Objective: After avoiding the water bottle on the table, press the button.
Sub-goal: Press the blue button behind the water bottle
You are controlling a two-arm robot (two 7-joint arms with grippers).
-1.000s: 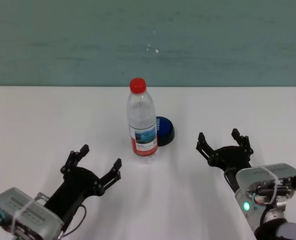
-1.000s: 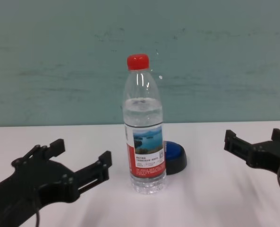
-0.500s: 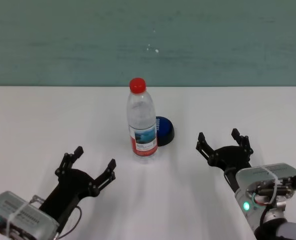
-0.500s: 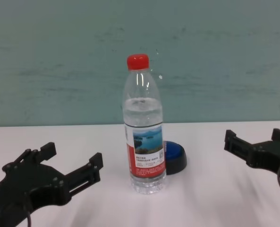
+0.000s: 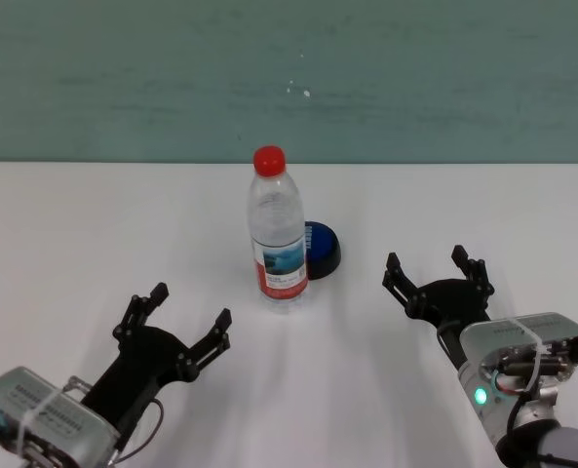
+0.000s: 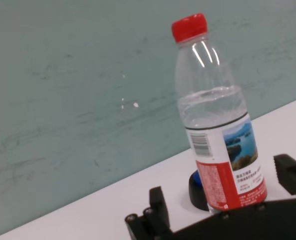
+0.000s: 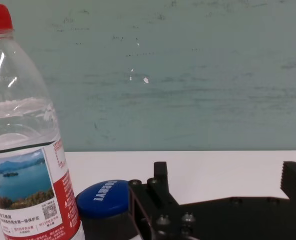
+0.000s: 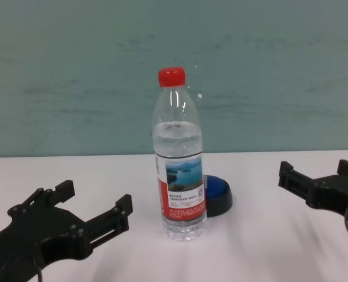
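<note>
- Head view: I see the water bottle (image 5: 277, 237) standing upright, long axis vertical, mid-worktop (image 5: 64, 244), red cap on.
- The button (image 5: 321, 250) sits just behind the bottle and to its right side, very close to its base; whether the two touch I cannot tell. The bottle hides part of it from the front.
- My left pincer (image 5: 176, 317) hovers near the front of the worktop, left of the bottle, fingers spread wide and holding nothing.
- My right pincer (image 5: 435, 276) hovers right of the bottle, also spread wide and empty.
- The relation I care about: from the left pincer the button lies forward and to the right, with the bottle squarely in the line between them. From the right pincer the button lies forward and to the left, and the right wrist view shows the blue dome beside the bottle, not behind it.
- My judgement: the right arm is the nearer and has the freer path. I would come in from the right and press down on the dome, keeping the fingers off the label side of the bottle, which looks easy to topple.
</note>
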